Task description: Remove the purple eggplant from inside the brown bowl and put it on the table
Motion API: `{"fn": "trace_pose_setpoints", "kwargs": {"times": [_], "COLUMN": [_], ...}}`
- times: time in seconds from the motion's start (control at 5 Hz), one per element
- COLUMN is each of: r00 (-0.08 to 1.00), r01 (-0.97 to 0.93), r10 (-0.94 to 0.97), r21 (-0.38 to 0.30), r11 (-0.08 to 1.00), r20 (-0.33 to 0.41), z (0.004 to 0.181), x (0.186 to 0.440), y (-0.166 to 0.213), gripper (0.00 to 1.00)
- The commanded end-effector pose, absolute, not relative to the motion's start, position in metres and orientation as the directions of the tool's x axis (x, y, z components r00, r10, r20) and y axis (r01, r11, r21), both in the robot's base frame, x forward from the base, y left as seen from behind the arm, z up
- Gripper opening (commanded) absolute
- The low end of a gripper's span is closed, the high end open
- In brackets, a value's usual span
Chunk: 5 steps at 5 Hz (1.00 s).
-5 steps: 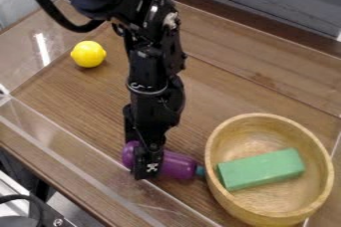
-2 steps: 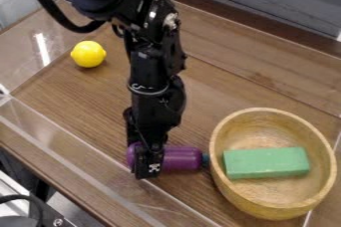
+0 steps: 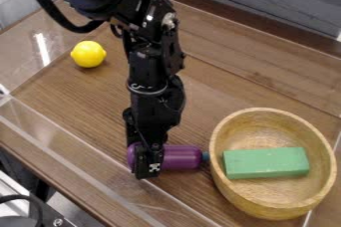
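Now the claw (image 3: 147,161) stands low in the lower middle of the frame, pointing steeply down, its jaws closed around the left part of the purple eggplant (image 3: 176,157), which lies on the tabletop (image 3: 80,102) just left of the brown bowl (image 3: 274,161). A second ago the eggplant's right end sat close against the bowl's rim and the bowl lay a little lower in the frame; the two are still close together. The eggplant is out of the bowl and down, so only letting go appears to remain. Its long axis runs left to right, roughly level; the stem end is at the right.
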State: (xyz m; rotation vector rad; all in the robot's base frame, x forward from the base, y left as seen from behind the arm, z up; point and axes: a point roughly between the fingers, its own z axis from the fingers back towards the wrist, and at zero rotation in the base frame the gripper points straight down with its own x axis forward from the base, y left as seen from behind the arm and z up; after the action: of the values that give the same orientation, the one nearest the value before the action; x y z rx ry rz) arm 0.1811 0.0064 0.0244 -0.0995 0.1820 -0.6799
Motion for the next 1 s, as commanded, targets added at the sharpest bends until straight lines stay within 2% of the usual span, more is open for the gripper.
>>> {"fn": "trace_pose_setpoints", "kwargs": {"times": [0.0,0.8], "r00": [0.773,0.793], "r01": [0.606,0.580], "r10": [-0.622,-0.598], "r21": [-0.146,-0.157], "r11": [0.782,0.799], "r20": [-0.124,-0.113], "z": [0.0264,0.0285], "x": [0.1821,0.1811], "y": [0.0078,0.0091], "gripper": [0.00,0.00]}}
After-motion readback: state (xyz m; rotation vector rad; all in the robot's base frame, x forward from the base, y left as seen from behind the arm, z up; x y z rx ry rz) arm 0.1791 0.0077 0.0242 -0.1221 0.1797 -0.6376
